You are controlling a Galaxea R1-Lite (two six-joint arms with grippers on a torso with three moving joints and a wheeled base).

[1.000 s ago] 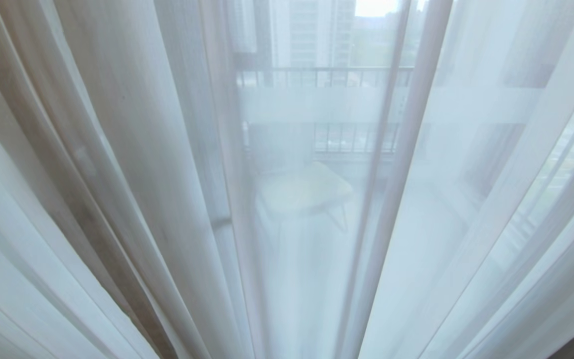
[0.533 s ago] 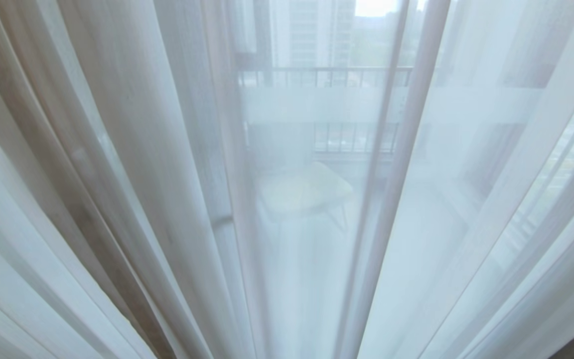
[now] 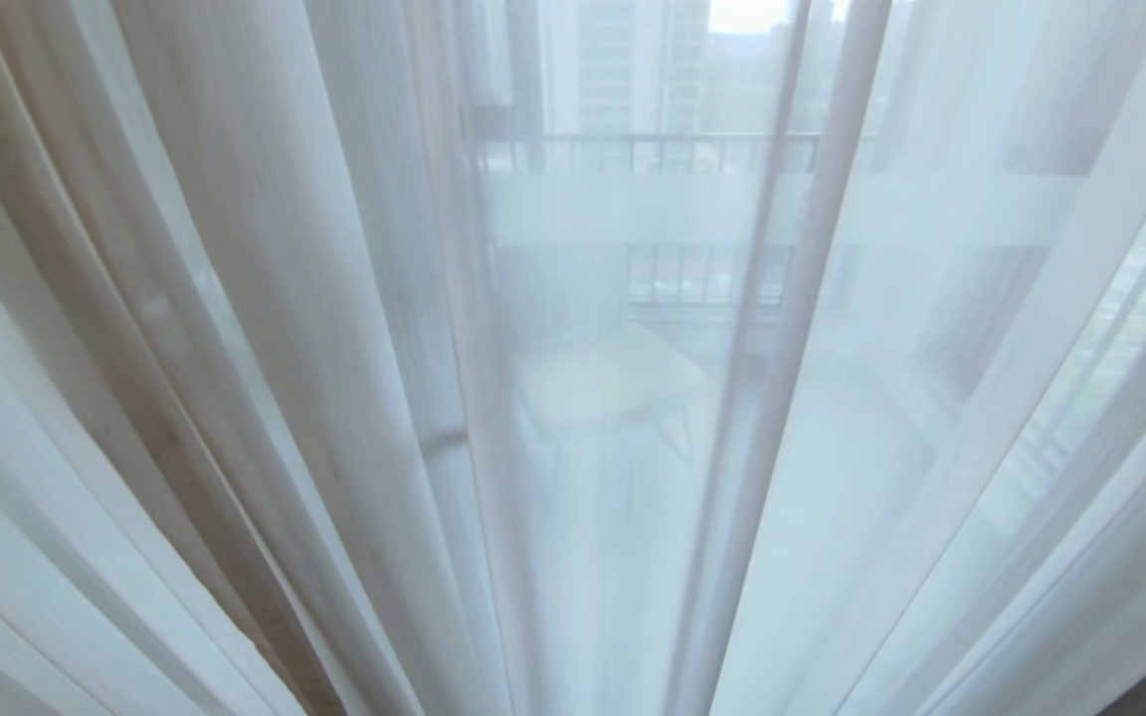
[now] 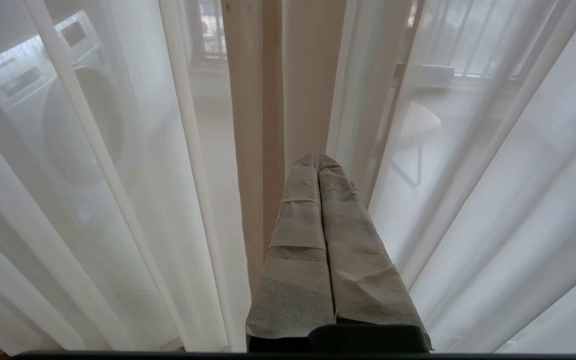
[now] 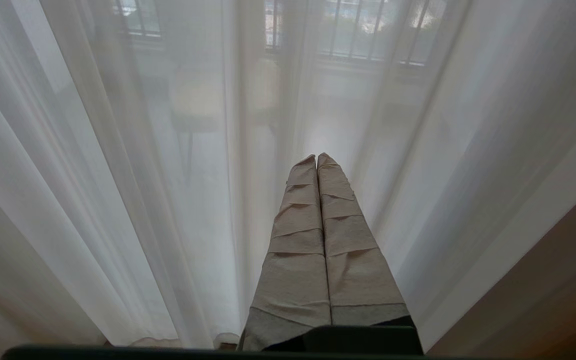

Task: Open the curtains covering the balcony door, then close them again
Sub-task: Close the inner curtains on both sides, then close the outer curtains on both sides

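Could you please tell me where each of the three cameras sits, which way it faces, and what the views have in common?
Head view: from the robot's head, facing the sheer curtains, a stool and a railing showing through; no arm visible.
Left wrist view: behind the left gripper, fingers together, pointing at a beige drape edge; a washing machine shows through.
Right wrist view: behind the right gripper, fingers together, facing sheers.
Shared: sheers fill all three; the stool appears in the head and left wrist views.
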